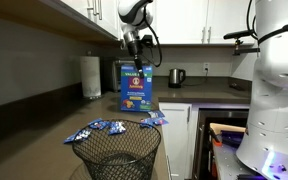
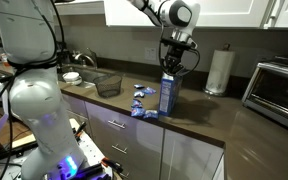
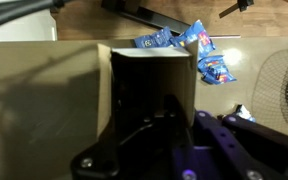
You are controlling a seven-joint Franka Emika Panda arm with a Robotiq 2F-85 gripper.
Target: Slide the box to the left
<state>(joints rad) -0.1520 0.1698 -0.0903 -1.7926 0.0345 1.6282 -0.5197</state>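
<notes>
Several small blue snack packets (image 1: 96, 127) lie scattered on the desk (image 1: 34, 112) just in front of the box (image 1: 135, 88). It stands upright near the front edge of the desk, its yellow-orange picture facing the wire basket (image 1: 117, 152). The arm's jaws hang at the top edge of the box, reaching down from above, seemingly so that a sideways push or pull moves it with its base flat on the desk. Whether they merely straddle the top or are pinched on it I cannot tell: in the wrist view the dark box (image 3: 149, 75) fills the middle of the frame between blurred finger shapes. Contact so high on a tall box invites tipping, so I judge a slow, gentle slide is called for. A paper towel roll (image 2: 219, 70) stands well apart from the box.
</notes>
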